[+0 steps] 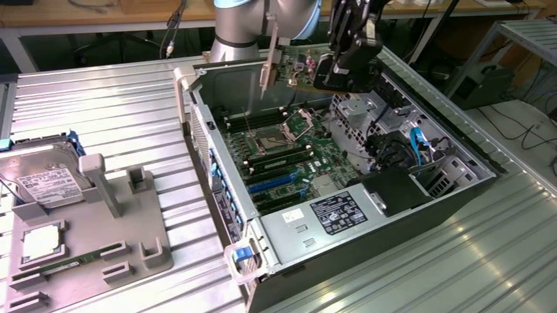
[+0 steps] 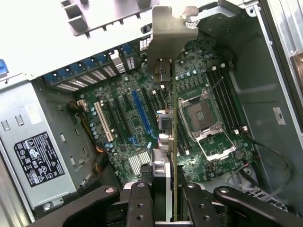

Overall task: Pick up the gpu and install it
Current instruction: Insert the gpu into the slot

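Silver-grey arm (image 1: 237,29), blue joint cap (image 1: 235,4), black screwed hand (image 1: 341,75)

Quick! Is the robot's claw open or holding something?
Gripper: shut, holding the gpu on edge over the open computer case.

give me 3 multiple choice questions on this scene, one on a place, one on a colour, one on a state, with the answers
1. Where is the gpu?
A) lying on the floor
B) held up over the open case
C) seated in a slot

2. What colour is the gpu's circuit board?
A) red
B) green
C) white

3. How do the jaws stand?
A) wide open
B) shut on nothing
C) shut on the gpu

Answers:
1 B, the card hangs above the case, clear of the motherboard.
2 B, its green face shows in the exterior view.
3 C, the wrist view shows them clamped on the card's edge.
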You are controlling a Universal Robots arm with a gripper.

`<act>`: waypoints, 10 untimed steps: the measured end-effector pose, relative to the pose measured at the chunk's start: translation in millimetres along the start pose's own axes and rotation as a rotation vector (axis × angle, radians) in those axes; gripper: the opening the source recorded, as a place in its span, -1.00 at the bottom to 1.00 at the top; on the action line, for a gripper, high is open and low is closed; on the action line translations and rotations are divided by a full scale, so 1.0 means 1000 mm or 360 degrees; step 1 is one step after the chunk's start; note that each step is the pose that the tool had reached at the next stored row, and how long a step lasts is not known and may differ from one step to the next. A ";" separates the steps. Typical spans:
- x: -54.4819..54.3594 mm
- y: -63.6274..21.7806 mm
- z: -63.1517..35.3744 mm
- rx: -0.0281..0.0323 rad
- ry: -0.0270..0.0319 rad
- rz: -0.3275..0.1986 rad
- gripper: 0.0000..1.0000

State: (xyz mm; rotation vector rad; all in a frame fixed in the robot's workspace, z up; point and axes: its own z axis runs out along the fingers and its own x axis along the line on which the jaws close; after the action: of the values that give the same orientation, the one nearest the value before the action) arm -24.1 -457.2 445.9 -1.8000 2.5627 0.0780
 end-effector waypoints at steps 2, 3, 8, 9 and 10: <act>0.000 0.0000 0.0000 0.00003 0.00011 -0.0056 -0.44; 0.000 0.0000 0.0000 0.00002 0.00016 -0.0076 -0.44; 0.000 0.0000 0.0000 -0.00013 0.00043 -0.0173 -0.44; 0.000 0.0000 0.0000 -0.00017 0.00050 -0.0189 -0.44; 0.000 0.0000 0.0000 -0.00021 0.00056 -0.0207 -0.44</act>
State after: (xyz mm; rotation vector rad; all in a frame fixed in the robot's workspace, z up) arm -24.1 -457.3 446.0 -1.9632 2.4405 0.0754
